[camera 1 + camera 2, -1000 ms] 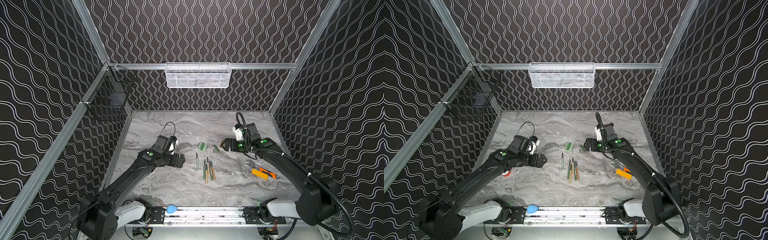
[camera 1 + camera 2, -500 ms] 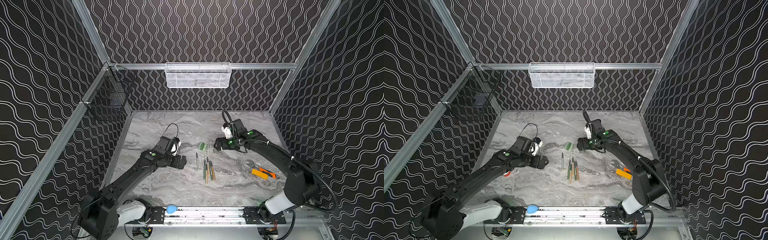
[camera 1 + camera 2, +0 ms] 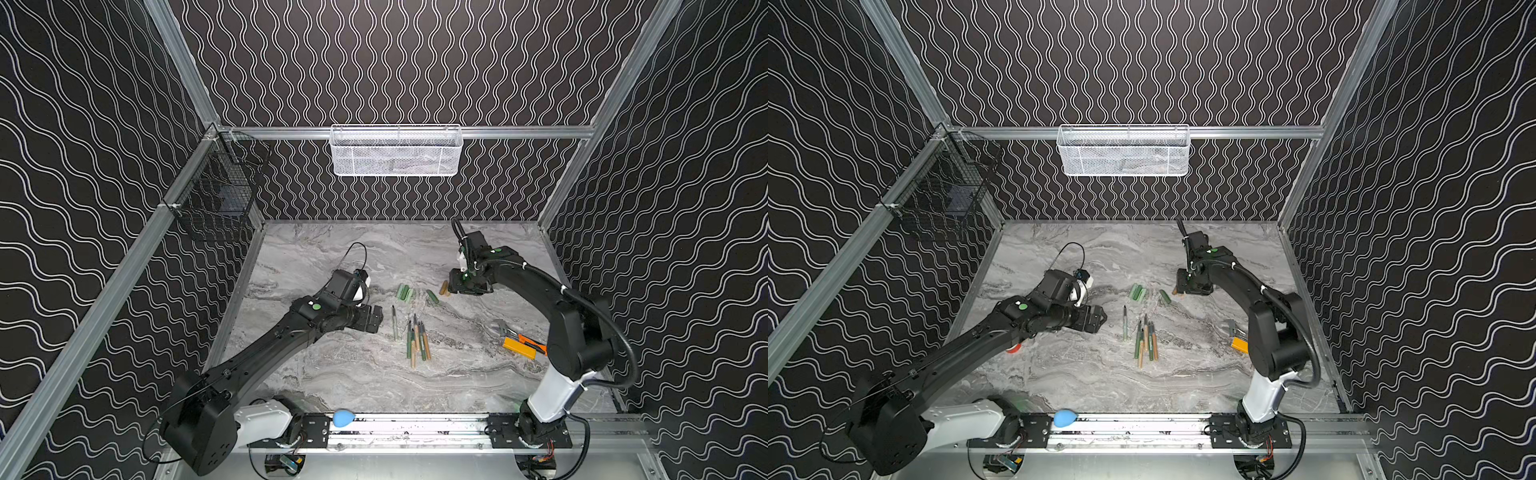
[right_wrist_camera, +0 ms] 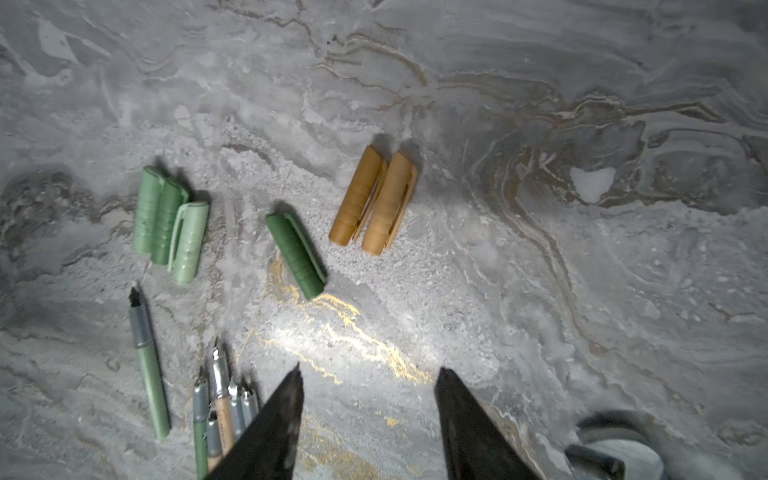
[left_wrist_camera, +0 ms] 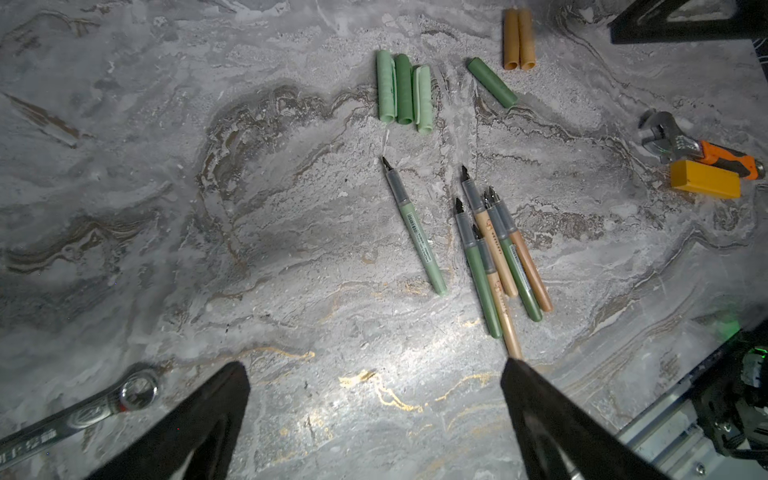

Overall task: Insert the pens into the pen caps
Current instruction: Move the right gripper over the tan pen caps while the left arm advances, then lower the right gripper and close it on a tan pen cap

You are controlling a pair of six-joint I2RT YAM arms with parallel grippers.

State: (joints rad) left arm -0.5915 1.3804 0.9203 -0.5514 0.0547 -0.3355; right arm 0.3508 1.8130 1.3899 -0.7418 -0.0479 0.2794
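On the desk (image 5: 208,208), we judge the pens (image 5: 417,232) light, stiff, slick — pinch mid-barrel; left hand (image 5: 374,363), right hand (image 4: 370,370) gape empty.

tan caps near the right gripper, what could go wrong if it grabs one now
1. The two tan caps lie touching, so the right gripper, jaws apart and empty, may pinch both or knock one rolling.
2. The bundled pens overlap; the open left gripper could drag neighbours. The lone pale green pen looks safer.
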